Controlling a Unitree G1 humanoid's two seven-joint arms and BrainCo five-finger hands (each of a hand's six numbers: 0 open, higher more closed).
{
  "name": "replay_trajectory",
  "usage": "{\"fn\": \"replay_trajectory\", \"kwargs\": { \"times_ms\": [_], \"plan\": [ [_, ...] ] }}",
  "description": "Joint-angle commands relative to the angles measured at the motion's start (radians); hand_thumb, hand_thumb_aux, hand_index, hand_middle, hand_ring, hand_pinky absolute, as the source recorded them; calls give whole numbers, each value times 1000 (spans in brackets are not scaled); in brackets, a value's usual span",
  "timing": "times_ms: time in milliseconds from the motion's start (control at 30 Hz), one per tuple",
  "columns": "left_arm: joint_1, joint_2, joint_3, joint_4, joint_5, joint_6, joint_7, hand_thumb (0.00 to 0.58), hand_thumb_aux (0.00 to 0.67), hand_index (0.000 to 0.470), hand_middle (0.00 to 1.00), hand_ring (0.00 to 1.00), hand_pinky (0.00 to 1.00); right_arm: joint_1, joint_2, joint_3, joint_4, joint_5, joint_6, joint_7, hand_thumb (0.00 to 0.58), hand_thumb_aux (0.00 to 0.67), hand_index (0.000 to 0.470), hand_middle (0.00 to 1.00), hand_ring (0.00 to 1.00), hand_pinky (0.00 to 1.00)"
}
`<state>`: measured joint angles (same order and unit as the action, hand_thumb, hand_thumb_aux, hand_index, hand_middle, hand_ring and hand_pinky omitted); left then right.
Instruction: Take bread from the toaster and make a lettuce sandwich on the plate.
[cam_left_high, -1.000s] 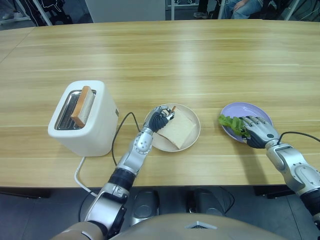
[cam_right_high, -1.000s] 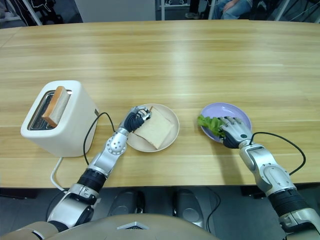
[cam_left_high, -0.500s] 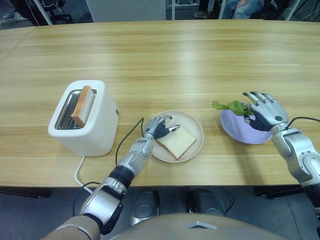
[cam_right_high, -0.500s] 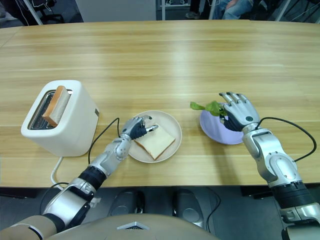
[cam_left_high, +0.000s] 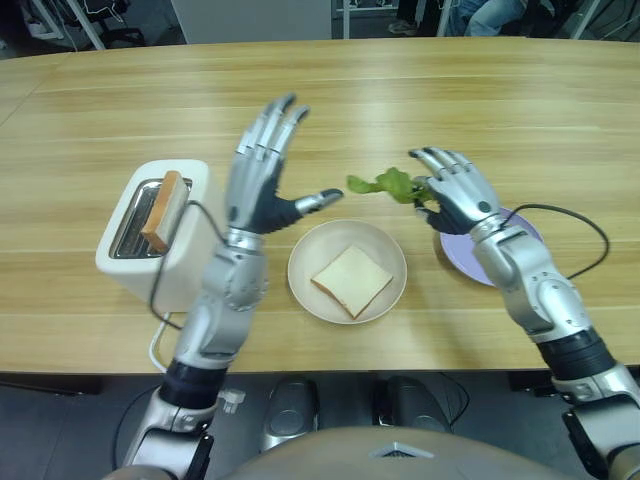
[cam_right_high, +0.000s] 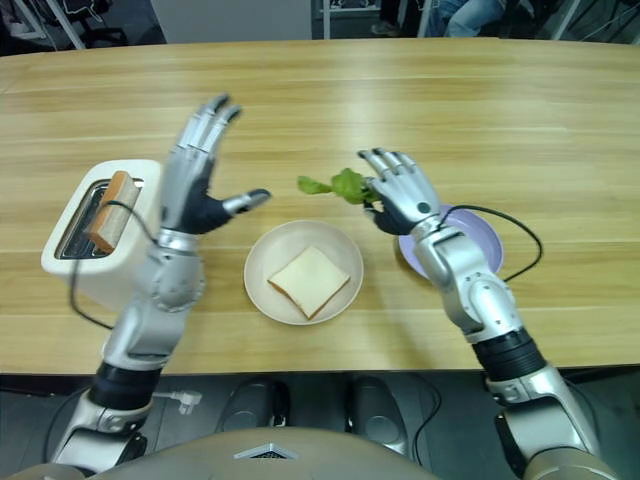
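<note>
One slice of bread (cam_left_high: 351, 281) lies flat on the beige plate (cam_left_high: 389, 247) at the table's front centre. A white toaster (cam_left_high: 172, 262) stands to the left with a second toasted slice (cam_left_high: 165, 209) sticking up from its slot. My left hand (cam_left_high: 263, 174) is raised high between toaster and plate, fingers spread open, holding nothing. My right hand (cam_left_high: 452, 193) hovers above the table just right of the plate, pinching a green lettuce leaf (cam_left_high: 383, 184) that hangs out to its left, over the plate's far edge.
A purple plate (cam_left_high: 518, 228) sits at the right, partly behind my right forearm. A black cable (cam_left_high: 579, 215) loops beside it. The toaster's white cord (cam_left_high: 158, 348) runs toward the front table edge. Bare wooden table stretches behind.
My left hand let go near the bread and rose up, open. My right hand lifted the lettuce off the purple plate and carried it left toward the beige plate.
</note>
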<state>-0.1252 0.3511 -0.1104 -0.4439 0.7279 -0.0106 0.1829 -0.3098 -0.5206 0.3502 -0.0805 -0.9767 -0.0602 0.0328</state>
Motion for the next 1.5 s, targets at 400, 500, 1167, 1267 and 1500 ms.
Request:
{"fn": "replay_trajectory", "kwargs": {
  "times_ms": [400, 500, 1167, 1267, 1500],
  "plan": [
    [337, 185, 471, -44, 38, 163, -201, 0, 0, 0, 0, 0, 0, 102, 102, 228, 114, -116, -40, -18, 580, 670, 460, 0, 0, 0],
    [380, 202, 467, 29, 63, 191, -219, 0, 0, 0, 0, 0, 0, 127, 69, 237, 106, -128, -53, -4, 580, 670, 460, 0, 0, 0],
    [305, 216, 358, 152, 71, 209, -204, 580, 670, 460, 0, 0, 0, 220, -38, 215, -71, -194, -50, 94, 0, 0, 0, 0, 0, 0],
    [293, 216, 381, 138, 51, 187, -169, 580, 670, 460, 478, 478, 478, 245, -45, 202, -122, -191, -52, 100, 0, 0, 0, 0, 0, 0],
    [226, 213, 438, 108, -42, 89, -74, 580, 670, 460, 1000, 1000, 1000, 285, -45, 137, -207, -188, -41, 73, 0, 0, 0, 0, 0, 0]
  ]
}}
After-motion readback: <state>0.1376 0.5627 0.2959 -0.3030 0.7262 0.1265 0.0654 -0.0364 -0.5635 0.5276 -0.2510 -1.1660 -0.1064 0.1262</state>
